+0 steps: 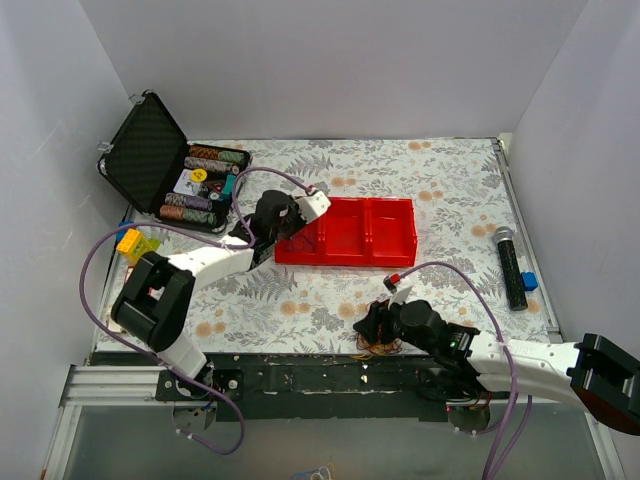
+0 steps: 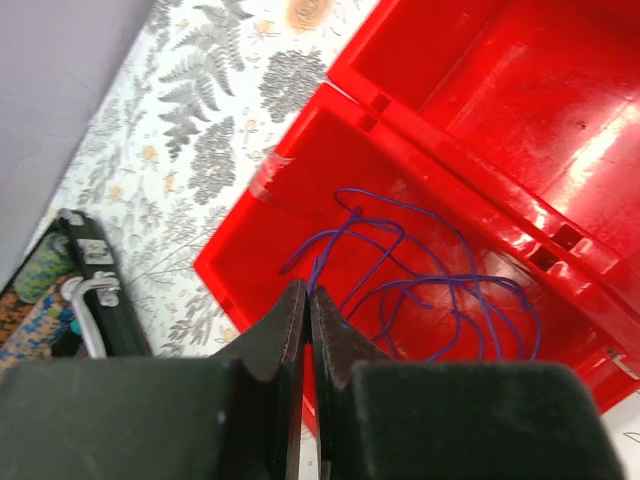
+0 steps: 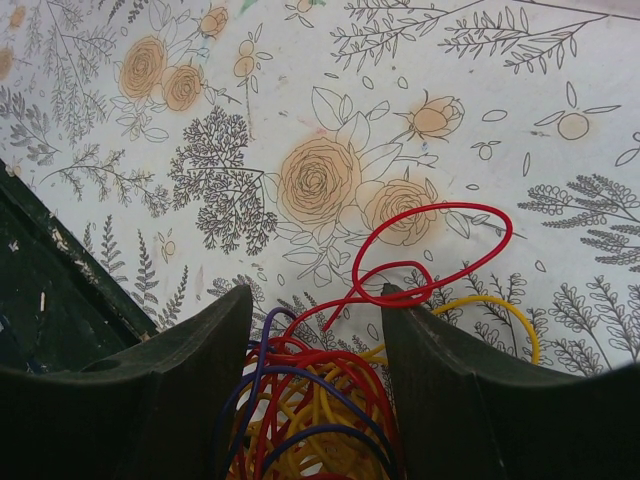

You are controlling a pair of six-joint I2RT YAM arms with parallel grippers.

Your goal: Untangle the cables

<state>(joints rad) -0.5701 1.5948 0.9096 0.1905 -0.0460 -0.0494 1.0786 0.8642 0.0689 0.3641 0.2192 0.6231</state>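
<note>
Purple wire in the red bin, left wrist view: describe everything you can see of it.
The purple wire is a single thin, glossy strand, apart from any other cable. It lies in slack, overlapping loops on the floor of the red bin's left-hand compartment, spread across most of that floor. One end rises to the left gripper, whose jaws are shut and seem to pinch it. It is too fine to make out in the top view.

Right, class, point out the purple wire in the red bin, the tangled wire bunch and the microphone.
purple wire (image 2: 352, 213), left wrist view, where its loops cross.
wire bunch (image 3: 310, 400), right wrist view, the tangle's middle.
microphone (image 1: 513, 272), top external view, its dark handle.
</note>
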